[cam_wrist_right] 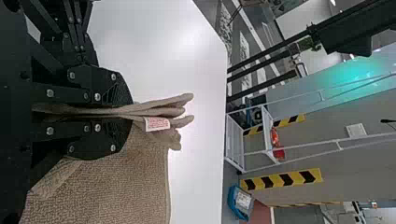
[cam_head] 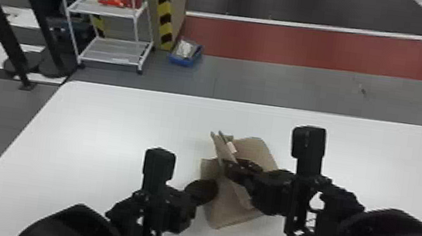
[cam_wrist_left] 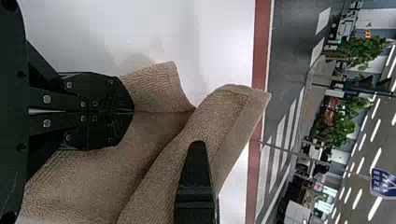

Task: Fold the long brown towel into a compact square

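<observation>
Softly now: a limp brown towel [cam_head: 256, 149] needs a broad, layered grip

Evidently the towel is part-folded, an uneven bundle lying near the middle of the white table [cam_head: 104, 121], well apart from the table's far edge, with one fold standing up from the tabletop. The right gripper [cam_wrist_right: 126, 113], over the table's middle, has its fingers closed on several layers of that raised fold; the loose ends and a small pale label [cam_wrist_right: 157, 123] poke out past the tips. The left gripper [cam_wrist_left: 133, 112], nearer the table's left side, has its fingers brought together against the cloth. Whether they nip any of it, I cannot tell.

The weave looks textured and absorbent, so I'd expect it to be light, floppy and hardly slippery, and in no danger of breaking. The likelier trouble is layers sliding out of line, or a slack flap trailing over the table and bunching up. Best to take hold close to a corner or along a folded edge, catching every layer at once, and to avoid pulling on the label. A second hold, farther along the same edge, should keep the fold straight as it is laid down.
</observation>
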